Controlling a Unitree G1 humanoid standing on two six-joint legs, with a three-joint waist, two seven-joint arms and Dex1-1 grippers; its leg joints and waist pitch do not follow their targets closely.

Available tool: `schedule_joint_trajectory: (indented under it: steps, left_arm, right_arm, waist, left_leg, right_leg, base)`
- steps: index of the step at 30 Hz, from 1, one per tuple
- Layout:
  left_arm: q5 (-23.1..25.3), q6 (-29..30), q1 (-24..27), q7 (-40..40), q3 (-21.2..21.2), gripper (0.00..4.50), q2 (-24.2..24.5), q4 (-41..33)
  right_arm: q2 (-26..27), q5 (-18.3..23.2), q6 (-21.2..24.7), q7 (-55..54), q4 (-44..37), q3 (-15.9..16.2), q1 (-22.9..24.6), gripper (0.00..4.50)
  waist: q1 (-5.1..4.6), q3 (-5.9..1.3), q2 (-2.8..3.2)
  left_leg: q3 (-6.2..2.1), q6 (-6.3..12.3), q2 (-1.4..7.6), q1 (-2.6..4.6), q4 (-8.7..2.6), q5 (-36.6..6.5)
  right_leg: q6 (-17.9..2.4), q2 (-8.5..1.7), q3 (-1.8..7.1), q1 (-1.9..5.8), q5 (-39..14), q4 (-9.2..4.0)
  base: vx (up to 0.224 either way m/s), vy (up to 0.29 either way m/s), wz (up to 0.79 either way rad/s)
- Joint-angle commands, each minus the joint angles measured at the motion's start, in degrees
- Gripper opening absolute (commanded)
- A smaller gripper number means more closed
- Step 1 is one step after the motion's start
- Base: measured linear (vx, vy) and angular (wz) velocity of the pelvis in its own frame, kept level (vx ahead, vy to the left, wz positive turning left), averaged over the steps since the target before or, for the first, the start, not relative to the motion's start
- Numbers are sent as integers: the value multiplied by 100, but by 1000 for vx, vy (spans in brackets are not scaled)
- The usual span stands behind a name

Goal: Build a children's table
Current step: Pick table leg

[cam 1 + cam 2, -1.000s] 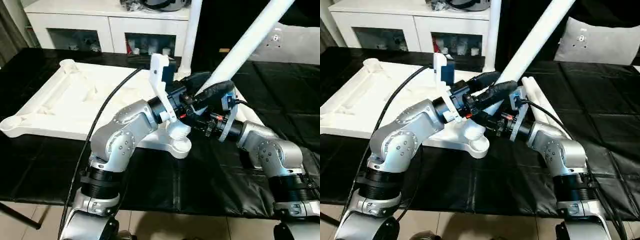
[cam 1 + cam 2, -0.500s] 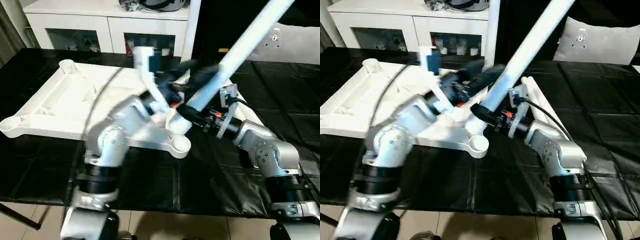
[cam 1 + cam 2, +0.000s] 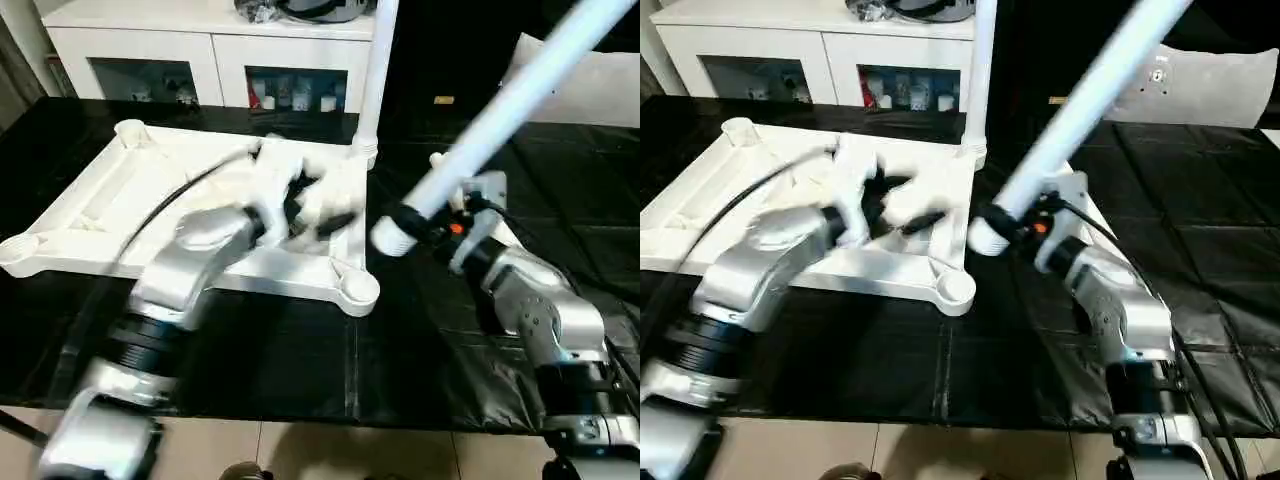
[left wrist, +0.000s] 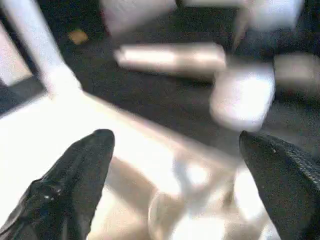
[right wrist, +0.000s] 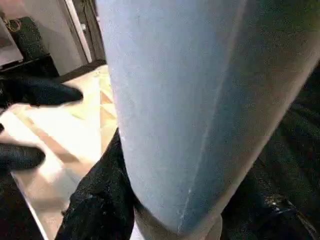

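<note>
The white table top (image 3: 120,200) lies upside down on the black cloth, ribs and corner sockets facing up. One leg (image 3: 372,70) stands upright in the far right socket. My right gripper (image 3: 425,222) is shut on a second long white leg (image 3: 500,110) near its thick end. That leg slants up to the right, its end hanging to the right of the near right socket (image 3: 358,288). The right wrist view shows this leg (image 5: 200,100) between the black fingers (image 5: 100,200). My left gripper (image 3: 320,212) hovers open over the top's right part, fingers (image 4: 75,185) spread wide.
A white cabinet (image 3: 200,40) stands behind the table. Black cloth (image 3: 300,370) covers the table up to its front edge. A pale panel (image 3: 600,85) leans at the back right. Another white leg (image 4: 170,57) lies on the cloth beyond the top.
My left gripper has let go of the slanted leg and swung left over the table top. My right gripper has carried the leg to the right, away from the near right socket.
</note>
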Motion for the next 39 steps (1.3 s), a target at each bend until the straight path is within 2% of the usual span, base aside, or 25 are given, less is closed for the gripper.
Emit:
schedule_joint_trajectory:
  steps: [1, 2, 4, 5, 7, 8, 9, 10, 11, 14, 17, 20, 23, 27, 29, 31, 33, 34, 37, 39]
  left_arm:
    - [332, -423, -55, -322, -242, 417, 122, 313]
    - [386, -594, -80, -701, -369, 415, 258, 596]
    - [387, -606, -84, -731, -376, 415, 267, 623]
    - [410, -785, -175, -1047, -419, 403, 338, 979]
    - [511, -1011, -328, -1318, -484, 376, 400, 1403]
    - [511, -1011, -328, -1318, -484, 377, 400, 1403]
    - [533, -1177, -460, -1634, -502, 369, 413, 1756]
    - [533, -1216, -501, -1710, -500, 369, 408, 1854]
    - [527, -1356, -668, -2011, -485, 333, 372, 2226]
    - [496, -1372, -792, -2169, -438, 333, 313, 2471]
    - [641, -1570, -953, -2191, -490, 287, 231, 2860]
    - [753, -1803, -1118, -2277, -494, 284, 117, 3331]
    - [809, -1920, -1200, -2332, -469, 245, 62, 3570]
    - [971, -2083, -1266, -2345, -516, 240, 42, 3802]
    - [1021, -2138, -1300, -2382, -509, 204, 24, 3905]
    - [1032, -2153, -1307, -2394, -506, 203, 20, 3929]
    - [1102, -2242, -1356, -2406, -487, 177, -4, 4075]
    - [1132, -2256, -1374, -2420, -476, 165, -18, 4143]
    - [1131, -2174, -1363, -2568, -447, 155, -60, 4178]
    - [1166, -2037, -1340, -2722, -493, 131, -77, 4157]
  right_arm:
    - [-68, 10, -5, 28, -142, -51, 41, 188]
    - [-89, 32, -9, 41, -195, -68, 116, 188]
    - [-90, 33, -11, 41, -199, -70, 122, 188]
    - [-106, 38, -32, 38, -244, -93, 190, 188]
    - [-115, 43, -22, 26, -280, -116, 240, 188]
    - [-115, 43, -22, 26, -280, -116, 240, 188]
    - [-123, 65, 6, 28, -335, -136, 293, 188]
    - [-125, 72, 14, 30, -348, -138, 307, 188]
    - [-134, 94, 31, 35, -397, -140, 363, 188]
    - [-134, 106, 49, 32, -420, -136, 396, 188]
    - [-121, 118, 100, 43, -454, -103, 421, 188]
    - [-96, 115, 133, 37, -482, -72, 441, 188]
    - [-99, 119, 161, 57, -499, -54, 456, 188]
    - [-102, 121, 200, 68, -525, -39, 471, 188]
    - [-106, 116, 220, 64, -518, -42, 458, 188]
    - [-107, 113, 224, 63, -511, -41, 452, 188]
    - [-101, 107, 234, 61, -505, -40, 444, 188]
    - [-93, 100, 233, 65, -502, -32, 445, 188]
    - [-71, 66, 201, 54, -483, -17, 430, 188]
    - [-58, 47, 185, 55, -466, 1, 406, 188]
  waist:
    - [-22, -455, 35]
    - [-30, -450, 84]
    - [-39, -450, 67]
    - [-43, -448, 68]
    - [-61, -440, 74]
    - [-61, -440, 74]
    - [-61, -419, 73]
    - [-57, -428, 77]
    - [-58, -435, 80]
    - [-54, -443, 75]
    - [-45, -438, 67]
    - [-38, -440, 69]
    - [-33, -443, 70]
    - [-28, -438, 62]
    - [-25, -438, 70]
    - [-16, -437, 68]
    - [-17, -436, 48]
    - [-14, -432, 57]
    - [1, -438, 67]
    - [7, -437, 67]
  left_leg:
    - [-103, 144, 269, 54, -374, -418]
    - [-110, 108, 282, 55, -378, -449]
    - [-103, 83, 282, 59, -380, -501]
    - [-101, 68, 284, 59, -380, -536]
    - [-103, 53, 277, 64, -389, -638]
    - [-103, 53, 277, 64, -389, -638]
    - [-95, 62, 258, 61, -392, -721]
    - [-94, 32, 270, 77, -392, -744]
    - [-98, 28, 274, 75, -393, -728]
    - [-103, 35, 284, 70, -390, -691]
    - [-93, 92, 274, 62, -378, -673]
    - [-98, 112, 289, 63, -382, -654]
    - [-99, 132, 292, 63, -379, -640]
    - [-102, 139, 303, 65, -383, -689]
    - [-103, 135, 306, 66, -385, -688]
    - [-103, 123, 315, 76, -389, -709]
    - [-98, 139, 305, 65, -388, -687]
    - [-101, 146, 306, 69, -389, -686]
    - [-105, 145, 315, 68, -388, -660]
    - [-102, 145, 320, 70, -390, -655]
  right_leg:
    - [-884, -470, 307, 370, -658, -359]
    - [-987, -488, 308, 369, -571, -346]
    - [-1047, -493, 309, 371, -553, -350]
    - [-1120, -505, 310, 376, -549, -350]
    - [-1112, -500, 312, 382, -688, -366]
    - [-1112, -500, 312, 382, -688, -366]
    - [-1078, -502, 314, 375, -869, -425]
    - [-1078, -512, 315, 377, -895, -405]
    - [-1100, -509, 315, 377, -844, -402]
    - [-1185, -524, 317, 386, -719, -375]
    - [-1255, -527, 314, 393, -706, -387]
    - [-1271, -537, 315, 396, -687, -384]
    - [-1310, -540, 314, 394, -608, -378]
    - [-1315, -557, 315, 403, -695, -386]
    - [-1318, -555, 315, 399, -689, -388]
    - [-1343, -562, 316, 394, -700, -384]
    - [-1349, -555, 316, 400, -664, -383]
    - [-1344, -557, 314, 394, -686, -386]
    - [-1352, -572, 318, 399, -668, -380]
    - [-1387, -567, 317, 392, -594, -370]
  base:
    - [0, 0, 0]
    - [0, 0, 0]
    - [0, 0, 0]
    - [0, 0, 0]
    - [0, 0, 0]
    - [0, 0, 0]
    - [0, 0, 0]
    - [0, 0, 0]
    - [0, 0, 0]
    - [0, 0, 0]
    - [0, 0, 0]
    - [0, 0, 0]
    - [0, 0, 0]
    - [0, 0, 0]
    - [0, 0, 0]
    - [0, 0, 0]
    - [0, 0, 0]
    - [0, 0, 0]
    - [0, 0, 0]
    - [0, 0, 0]
